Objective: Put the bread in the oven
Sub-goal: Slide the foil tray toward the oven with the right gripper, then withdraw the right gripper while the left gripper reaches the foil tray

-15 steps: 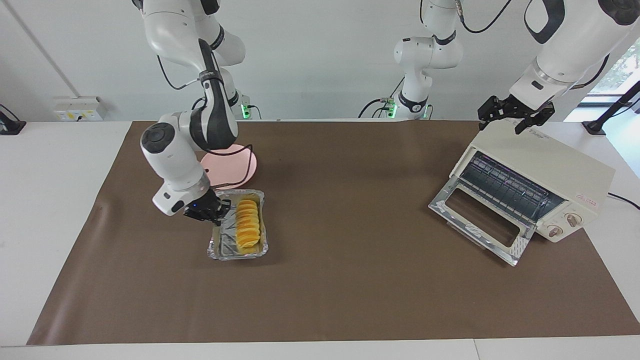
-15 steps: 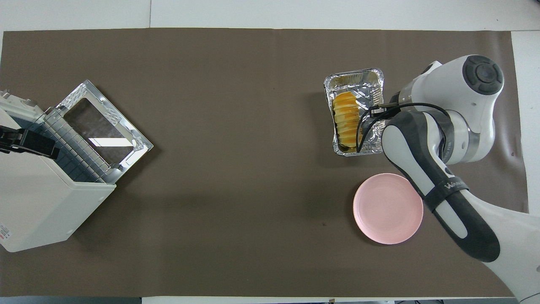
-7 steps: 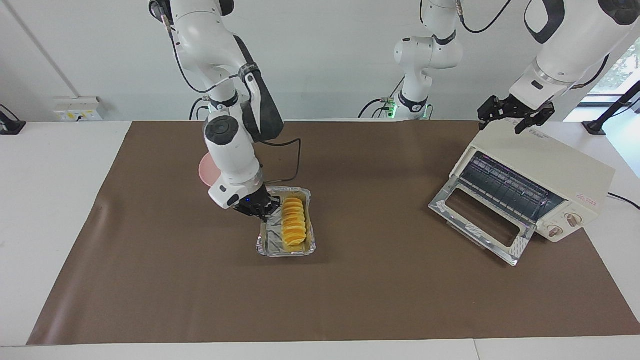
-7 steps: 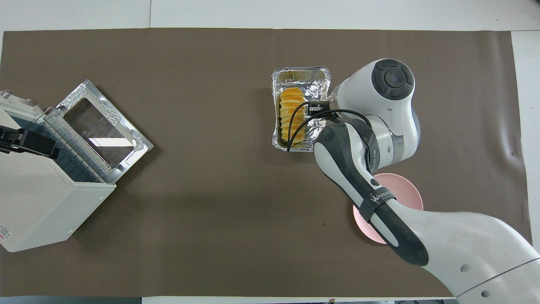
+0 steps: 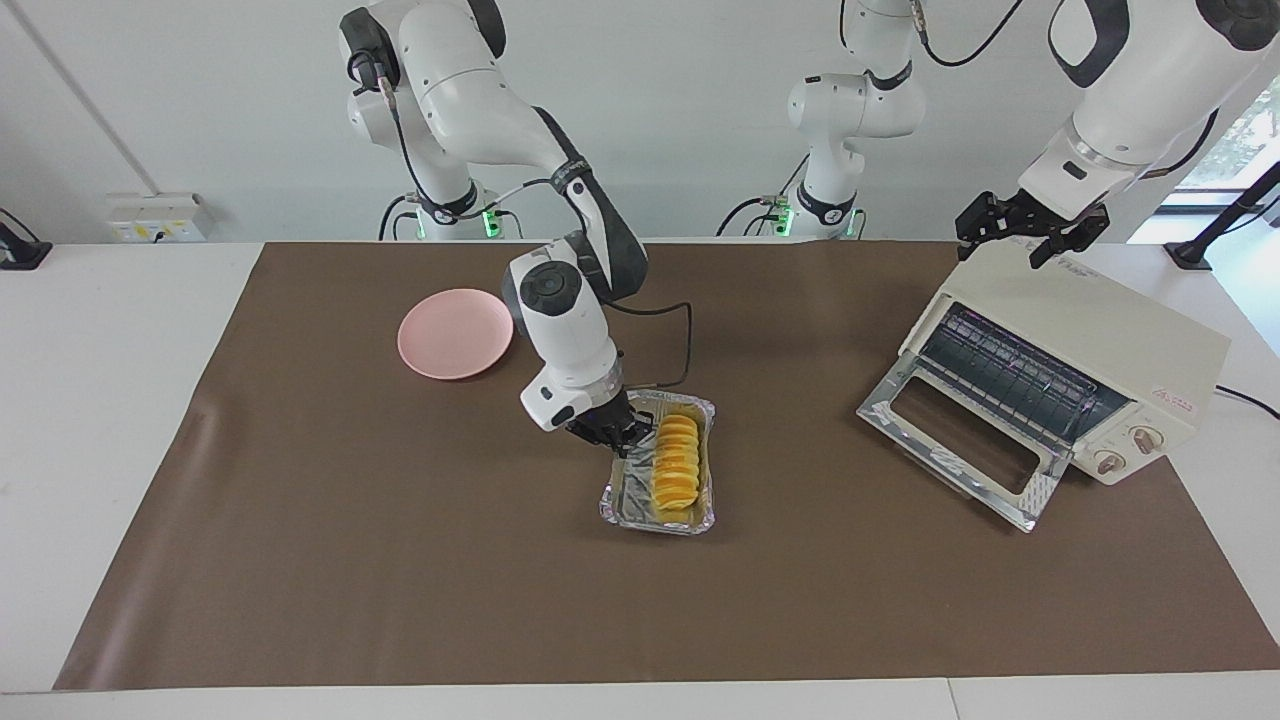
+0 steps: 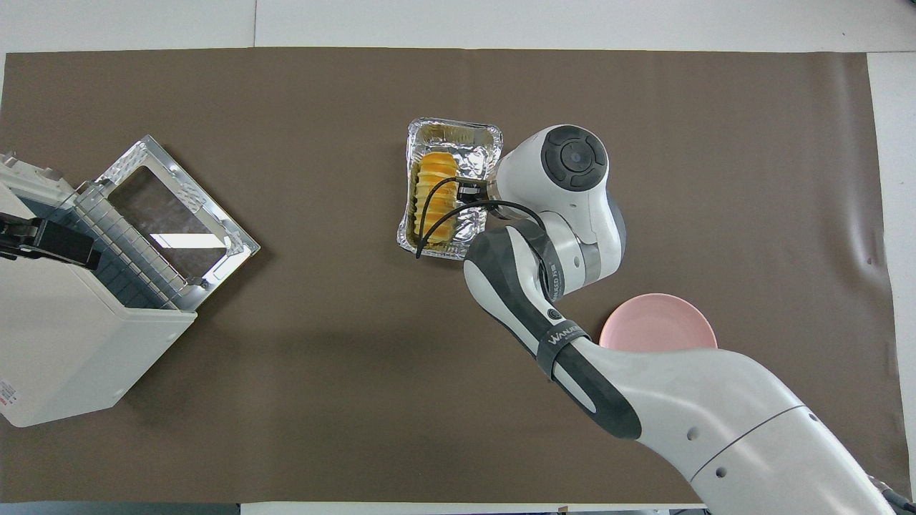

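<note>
R arm outstretched, right tool (image 5: 618, 437) low, pinched closed; left tool (image 5: 1030, 234) raised, spread wide.

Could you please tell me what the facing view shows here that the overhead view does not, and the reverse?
Only the facing view shows the cream-white toaster oven's knobs; both show the right gripper at the crinkled silver foil tray's rim and the left gripper over the oven.

Only the overhead view shows the round pink plate partly covered by the right arm.

Both show the ridged yellow-orange bread in the tray and the oven door dropped open.
</note>
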Robot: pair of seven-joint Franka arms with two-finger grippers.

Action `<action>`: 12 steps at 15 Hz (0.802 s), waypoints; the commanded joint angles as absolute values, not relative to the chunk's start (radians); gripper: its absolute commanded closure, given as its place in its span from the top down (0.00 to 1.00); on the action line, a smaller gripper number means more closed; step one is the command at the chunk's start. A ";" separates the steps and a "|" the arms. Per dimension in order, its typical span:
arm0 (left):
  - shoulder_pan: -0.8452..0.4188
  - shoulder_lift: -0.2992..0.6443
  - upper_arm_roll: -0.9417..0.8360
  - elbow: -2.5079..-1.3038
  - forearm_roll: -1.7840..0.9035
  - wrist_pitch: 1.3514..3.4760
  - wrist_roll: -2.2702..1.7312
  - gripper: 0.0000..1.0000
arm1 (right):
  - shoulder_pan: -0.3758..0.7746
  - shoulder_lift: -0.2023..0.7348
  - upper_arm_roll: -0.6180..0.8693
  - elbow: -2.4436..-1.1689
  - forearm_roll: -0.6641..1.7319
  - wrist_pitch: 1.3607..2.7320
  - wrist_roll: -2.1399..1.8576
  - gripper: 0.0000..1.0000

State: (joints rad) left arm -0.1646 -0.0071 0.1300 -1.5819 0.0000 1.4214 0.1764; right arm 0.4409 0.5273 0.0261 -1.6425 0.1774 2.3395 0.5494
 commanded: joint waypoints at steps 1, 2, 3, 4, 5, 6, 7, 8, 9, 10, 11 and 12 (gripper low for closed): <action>-0.160 -0.014 0.126 -1.574 0.015 1.405 0.179 1.00 | 0.437 0.531 0.025 -1.647 0.202 2.347 0.552 0.00; -0.160 -0.014 0.126 -1.574 0.017 1.405 0.179 1.00 | 0.428 0.531 0.026 -1.651 0.201 2.345 0.551 0.00; -0.160 -0.014 0.126 -1.575 0.015 1.405 0.179 1.00 | 0.423 0.531 0.026 -1.649 0.199 2.347 0.549 0.25; -0.158 -0.014 0.126 -1.575 0.015 1.405 0.179 1.00 | 0.422 0.531 0.025 -1.649 0.201 2.345 0.549 0.39; -0.160 -0.014 0.126 -1.575 0.015 1.405 0.179 1.00 | 0.419 0.531 0.025 -1.646 0.201 2.342 0.549 0.52; -0.160 -0.014 0.126 -1.575 0.015 1.405 0.179 1.00 | 0.414 0.529 0.023 -1.635 0.199 2.332 0.551 0.62; -0.160 -0.014 0.126 -1.575 0.017 1.407 0.179 1.00 | 0.413 0.526 0.014 -1.626 0.195 2.323 0.551 0.69; -0.160 -0.014 0.126 -1.575 0.017 1.405 0.179 1.00 | 0.394 0.519 0.011 -1.605 0.187 2.300 0.549 0.76; -0.160 -0.014 0.126 -1.575 0.017 1.405 0.179 1.00 | 0.364 0.505 0.012 -1.577 0.183 2.254 0.546 0.78; -0.160 -0.014 0.126 -1.575 0.017 1.405 0.179 1.00 | 0.339 0.489 0.011 -1.557 0.183 2.212 0.537 0.82; -0.160 -0.014 0.126 -1.575 0.015 1.405 0.179 1.00 | 0.318 0.467 0.011 -1.552 0.181 2.189 0.531 0.88; -0.160 -0.014 0.124 -1.575 0.015 1.401 0.181 1.00 | 0.283 0.424 0.012 -1.560 0.178 2.165 0.506 0.98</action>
State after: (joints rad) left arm -0.1646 -0.0071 0.1300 -1.5818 0.0000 1.4210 0.1764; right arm 0.3469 0.4936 0.0003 -1.5651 0.1759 2.2319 0.5426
